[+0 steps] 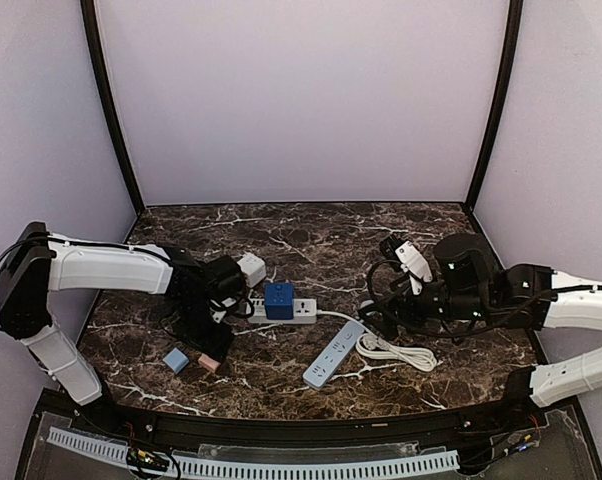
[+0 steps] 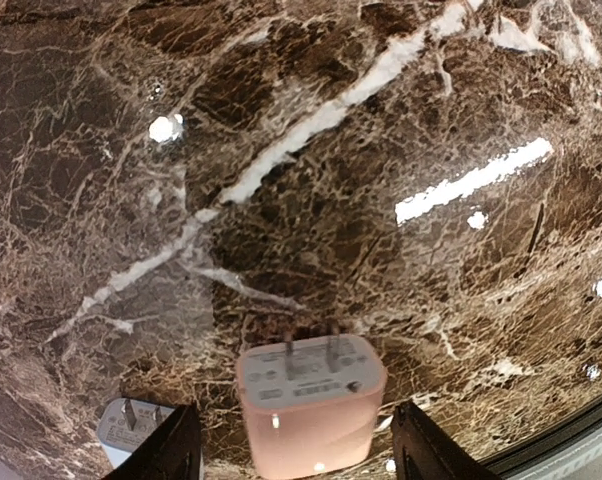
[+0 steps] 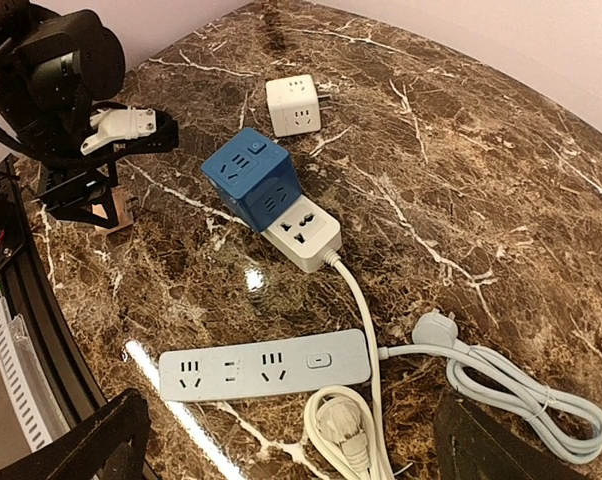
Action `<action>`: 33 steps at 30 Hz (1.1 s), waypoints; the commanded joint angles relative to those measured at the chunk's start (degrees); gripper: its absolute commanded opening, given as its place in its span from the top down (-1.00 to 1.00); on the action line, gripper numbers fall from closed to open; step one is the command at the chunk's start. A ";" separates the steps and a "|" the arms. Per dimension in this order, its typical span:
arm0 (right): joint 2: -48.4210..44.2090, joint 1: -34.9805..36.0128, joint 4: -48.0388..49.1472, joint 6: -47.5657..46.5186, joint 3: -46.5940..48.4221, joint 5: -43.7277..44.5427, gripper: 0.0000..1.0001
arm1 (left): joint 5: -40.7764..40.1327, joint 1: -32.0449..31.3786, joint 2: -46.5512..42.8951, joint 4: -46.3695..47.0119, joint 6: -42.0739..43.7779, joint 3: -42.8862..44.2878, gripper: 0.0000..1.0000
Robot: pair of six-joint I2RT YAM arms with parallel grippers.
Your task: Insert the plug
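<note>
The job has hardly begun (my reading): the pink plug (image 2: 311,405) lies loose on the worktop (image 1: 311,235), prongs pointing towards 12 o'clock in the left wrist view, and it sits in no socket. Lifting it, carrying it to a strip and pushing it home are all left to do.

The left fingers (image 2: 171,450) stand wide, one on each side of the pink plug and not closed on it. A grey-blue plug (image 2: 129,430) lies just beside it, at about 8 o'clock. From above, the left arm runs from its base towards 3 o'clock, then bends steeply down at the wrist over the two plugs.

The right arm comes in low from 3 o'clock, its wrist facing 9 o'clock above the coiled cable (image 3: 521,385). The right fingers (image 3: 91,440) are spread wide and hold nothing.

Likely targets are the grey power strip (image 3: 266,365) or the white strip (image 3: 306,232), which already carries a blue cube (image 3: 251,180) (a white cube (image 3: 293,105) sits apart at 12 o'clock).
</note>
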 commanded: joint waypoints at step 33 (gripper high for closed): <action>-3.10 0.33 -1.25 2.34 -2.49 1.48 -0.97 | 4.42 0.59 5.91 0.37 1.41 4.59 0.58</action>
